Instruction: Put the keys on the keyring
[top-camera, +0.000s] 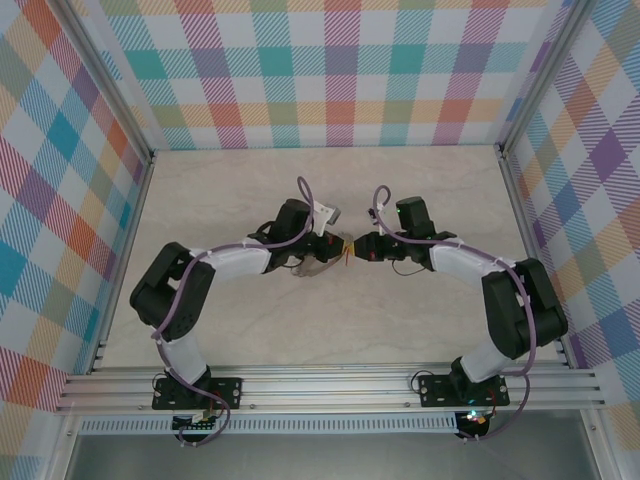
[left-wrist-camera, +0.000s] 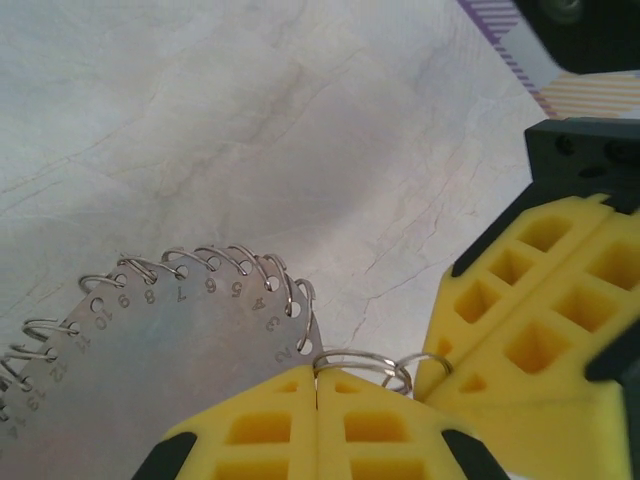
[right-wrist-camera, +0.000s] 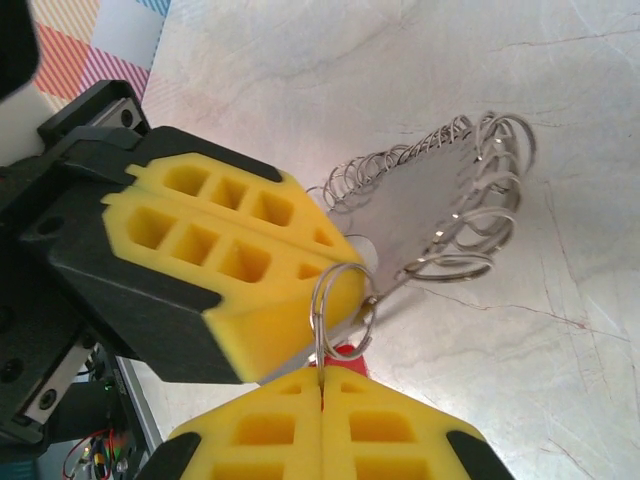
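Left hand (left-wrist-camera: 317, 378) clamped on keyring (left-wrist-camera: 180, 345), right hand (right-wrist-camera: 322, 374) pinching keys (right-wrist-camera: 345, 352) — hands close together

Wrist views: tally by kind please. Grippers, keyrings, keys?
grippers: 2, left gripper and right gripper, both shut
keyring: 1
keys: 1 set, just its red tag showing
total: 4

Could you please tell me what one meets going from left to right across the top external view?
Left arm's elbow → left gripper → right gripper → right arm's elbow. The keyring overlaps the left gripper, so I leave it out.
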